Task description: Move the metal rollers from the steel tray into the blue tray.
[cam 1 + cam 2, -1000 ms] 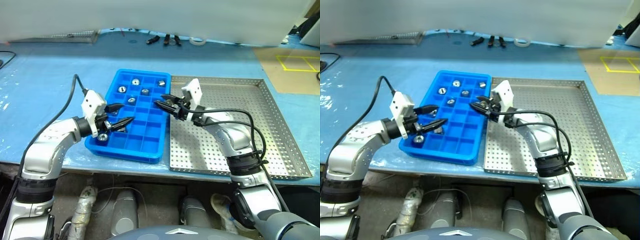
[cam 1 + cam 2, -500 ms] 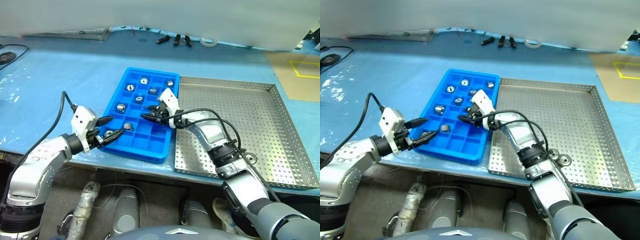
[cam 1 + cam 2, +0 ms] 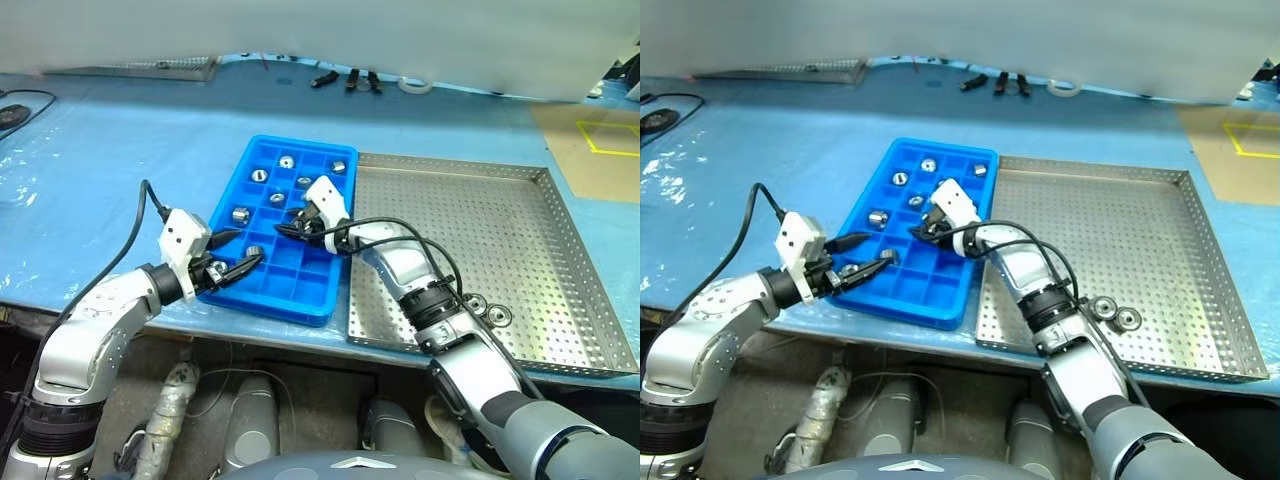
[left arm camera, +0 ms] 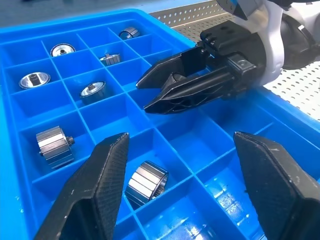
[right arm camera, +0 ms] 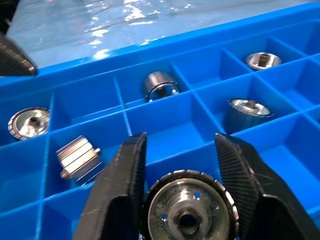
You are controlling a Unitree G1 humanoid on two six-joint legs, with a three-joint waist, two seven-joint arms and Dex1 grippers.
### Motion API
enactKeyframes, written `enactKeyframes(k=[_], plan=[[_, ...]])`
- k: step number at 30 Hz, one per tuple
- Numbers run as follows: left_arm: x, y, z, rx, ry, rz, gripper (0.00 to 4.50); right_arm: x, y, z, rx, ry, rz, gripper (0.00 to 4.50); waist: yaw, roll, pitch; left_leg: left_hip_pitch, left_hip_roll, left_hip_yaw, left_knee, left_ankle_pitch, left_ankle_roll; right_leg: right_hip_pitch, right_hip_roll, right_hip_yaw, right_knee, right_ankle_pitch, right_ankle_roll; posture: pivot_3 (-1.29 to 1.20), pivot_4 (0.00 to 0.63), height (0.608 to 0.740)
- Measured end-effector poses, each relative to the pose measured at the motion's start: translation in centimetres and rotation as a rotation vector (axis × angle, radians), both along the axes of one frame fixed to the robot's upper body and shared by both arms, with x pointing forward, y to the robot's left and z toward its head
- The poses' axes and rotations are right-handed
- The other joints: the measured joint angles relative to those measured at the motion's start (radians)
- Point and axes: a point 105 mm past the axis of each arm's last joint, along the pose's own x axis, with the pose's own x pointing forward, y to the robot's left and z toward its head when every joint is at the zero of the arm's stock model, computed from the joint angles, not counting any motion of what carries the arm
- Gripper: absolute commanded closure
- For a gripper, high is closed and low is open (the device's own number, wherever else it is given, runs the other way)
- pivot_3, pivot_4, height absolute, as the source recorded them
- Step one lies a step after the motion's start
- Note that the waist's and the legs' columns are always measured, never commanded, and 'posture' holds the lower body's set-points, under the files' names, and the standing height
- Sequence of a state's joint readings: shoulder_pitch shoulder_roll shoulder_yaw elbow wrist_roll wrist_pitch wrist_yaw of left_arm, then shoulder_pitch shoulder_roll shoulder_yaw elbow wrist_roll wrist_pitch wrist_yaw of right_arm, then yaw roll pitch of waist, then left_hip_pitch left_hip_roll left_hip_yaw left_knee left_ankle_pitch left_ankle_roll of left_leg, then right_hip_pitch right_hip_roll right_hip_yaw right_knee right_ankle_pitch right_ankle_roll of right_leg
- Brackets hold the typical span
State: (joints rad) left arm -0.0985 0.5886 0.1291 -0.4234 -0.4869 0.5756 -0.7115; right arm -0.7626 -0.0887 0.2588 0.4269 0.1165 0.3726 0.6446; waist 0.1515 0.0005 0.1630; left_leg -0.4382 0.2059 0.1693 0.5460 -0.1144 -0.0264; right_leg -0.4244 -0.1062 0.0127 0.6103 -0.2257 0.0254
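Observation:
The blue tray holds several metal rollers in its cells. My right gripper reaches level into the tray's middle; a metal roller sits between its fingers, which touch it on both sides. My left gripper hangs open over the tray's near left corner with nothing in it. A roller lies in the cell below the left fingers. Two rollers lie near the front rim of the steel tray.
The steel tray lies right beside the blue one on a pale blue sheet. Black tools and a tape roll lie along the far side, and a black cable at far left. The table's front edge runs just below both trays.
The camera has shifted. My right gripper has come left and down from the blue tray's right edge into its middle. The left gripper has stayed over the near left corner.

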Motion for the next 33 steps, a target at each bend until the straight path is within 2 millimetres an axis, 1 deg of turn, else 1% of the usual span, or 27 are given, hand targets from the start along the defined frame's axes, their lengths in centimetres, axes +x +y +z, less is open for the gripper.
enactKeyframes(k=[2, 6, 9, 11, 13, 14, 16, 19, 21, 22, 24, 26, 28, 29, 32, 33], plan=[[0.0, -0.1, 0.0, -0.001, 0.0, -0.005, 0.99, 0.6, -0.4, 0.1, 0.001, -0.011, -0.04, 1.0, 0.0, 0.0, 0.0, 0.0, 0.0, 0.0, 0.0, 0.0, -0.001, 0.0, 0.0, 0.0, 0.001, 0.0, 0.0, 0.27, 0.15, 0.74], [0.3, -0.2, 0.3, -0.004, -0.006, -0.013, 0.99, 1.1, -0.9, 0.4, 0.019, -0.018, -0.078, 1.0, 0.001, 0.0, 0.0, 0.0, 0.0, -0.001, 0.0, 0.001, -0.001, 0.0, 0.0, -0.001, 0.002, 0.0, 0.0, 0.22, 0.15, 0.74], [0.9, -1.0, 0.9, -0.009, -0.023, -0.042, 0.99, 1.3, -1.6, 1.2, 0.029, -0.036, -0.087, 1.0, 0.001, 0.0, 0.0, 0.0, 0.0, -0.001, 0.001, 0.002, -0.002, 0.0, 0.0, -0.001, 0.004, 0.0, 0.0, 0.18, 0.15, 0.74], [1.3, -1.8, 1.3, -0.014, -0.032, -0.076, 0.99, 1.1, -2.2, 2.6, 0.047, -0.072, -0.079, 1.0, -0.001, 0.0, 0.0, 0.0, 0.0, -0.001, 0.002, 0.002, -0.003, 0.0, 0.0, -0.001, 0.005, 0.0, 0.0, 0.12, 0.15, 0.74], [1.8, -2.6, 1.7, -0.025, -0.036, -0.113, 0.99, 0.5, -3.5, 4.4, 0.065, -0.112, -0.071, 1.0, -0.002, 0.0, 0.0, 0.0, 0.0, -0.001, 0.003, 0.003, -0.003, 0.0, 0.001, -0.001, 0.006, 0.001, 0.001, 0.09, 0.15, 0.74], [2.0, -3.0, 1.7, -0.029, -0.032, -0.133, 0.99, 0.2, -4.4, 4.9, 0.063, -0.126, -0.07, 1.0, -0.002, 0.0, 0.0, 0.0, 0.0, -0.001, 0.003, 0.003, -0.003, 0.001, 0.001, -0.001, 0.007, 0.001, 0.002, 0.07, 0.15, 0.74], [2.4, -3.9, 1.7, -0.041, -0.022, -0.176, 0.99, -0.9, -6.9, 5.6, 0.047, -0.137, -0.075, 1.0, -0.003, 0.0, 0.0, 0.001, 0.0, -0.001, 0.004, 0.003, -0.003, 0.001, 0.001, 0.0, 0.007, 0.002, 0.004, 0.0, 0.15, 0.74], [3.0, -5.4, 1.6, -0.062, -0.011, -0.244, 0.99, -2.8, -10.7, 5.7, -0.016, -0.127, -0.092, 1.0, -0.013, 0.0, 0.0, 0.001, 0.0, -0.001, 0.005, 0.003, -0.003, 0.001, 0.001, 0.001, 0.007, 0.002, 0.004, -0.07, 0.15, 0.74], [3.3, -6.4, 1.6, -0.07, -0.008, -0.288, 0.99, -4.2, -12.9, 5.7, -0.058, -0.113, -0.1, 1.0, -0.024, 0.0, 0.0, 0.001, 0.0, 0.0, 0.006, 0.003, -0.003, 0.001, 0.002, 0.002, 0.008, 0.002, 0.004, -0.11, 0.15, 0.74], [3.5, -7.1, 1.6, -0.076, -0.006, -0.319, 0.99, -5.1, -14.3, 5.7, -0.086, -0.104, -0.107, 1.0, -0.027, 0.0, 0.0, 0.002, 0.0, 0.0, 0.006, 0.002, -0.002, 0.001, 0.002, 0.002, 0.007, 0.002, 0.003, -0.13, 0.15, 0.74], [3.7, -8.0, 1.5, -0.079, -0.005, -0.365, 0.99, -6.4, -16.4, 5.5, -0.127, -0.077, -0.13, 1.0, -0.039, 0.0, 0.0, 0.003, 0.0, 0.001, 0.007, 0.002, -0.001, 0.002, 0.002, 0.005, 0.007, 0.001, 0.001, -0.16, 0.15, 0.74], [3.9, -9.1, 1.6, -0.084, -0.011, -0.414, 0.99, -7.4, -18.5, 5.0, -0.174, -0.047, -0.161, 1.0, -0.057, 0.0, 0.0, 0.004, 0.0, 0.002, 0.007, 0.001, 0.0, 0.002, 0.001, 0.006, 0.007, 0.0, 0.001, -0.19, 0.15, 0.74], [4.1, -10.2, 1.7, -0.088, -0.015, -0.462, 0.99, -8.5, -20.6, 4.0, -0.226, -0.001, -0.197, 1.0, -0.068, 0.0, 0.0, 0.006, 0.0, 0.004, 0.008, 0.0, 0.002, 0.002, 0.001, 0.008, 0.007, 0.001, 0.0, -0.21, 0.15, 0.74], [4.2, -10.5, 1.8, -0.089, -0.02, -0.477, 0.99, -9.0, -21.4, 3.4, -0.25, 0.022, -0.208, 1.0, -0.075, 0.0, 0.0, 0.006, 0.0, 0.005, 0.009, -0.002, 0.005, 0.002, 0.001, 0.009, 0.007, 0.0, 0.0, -0.22, 0.15, 0.74], [4.3, -11.0, 1.6, -0.089, -0.019, -0.509, 0.99, -10.7, -23.2, 1.7, -0.313, 0.088, -0.206, 1.0, -0.091, 0.0, -0.001, 0.007, 0.0, 0.006, 0.012, -0.005, 0.01, 0.003, 0.001, 0.011, 0.007, 0.0, 0.0, -0.23, 0.15, 0.74], [4.3, -11.1, 1.4, -0.089, -0.016, -0.516, 0.99, -11.1, -23.5, 1.2, -0.326, 0.104, -0.201, 1.0, -0.101, 0.0, -0.001, 0.006, 0.0, 0.007, 0.014, -0.006, 0.012, 0.003, 0.001, 0.012, 0.007, 0.0, 0.0, -0.23, 0.15, 0.74]])
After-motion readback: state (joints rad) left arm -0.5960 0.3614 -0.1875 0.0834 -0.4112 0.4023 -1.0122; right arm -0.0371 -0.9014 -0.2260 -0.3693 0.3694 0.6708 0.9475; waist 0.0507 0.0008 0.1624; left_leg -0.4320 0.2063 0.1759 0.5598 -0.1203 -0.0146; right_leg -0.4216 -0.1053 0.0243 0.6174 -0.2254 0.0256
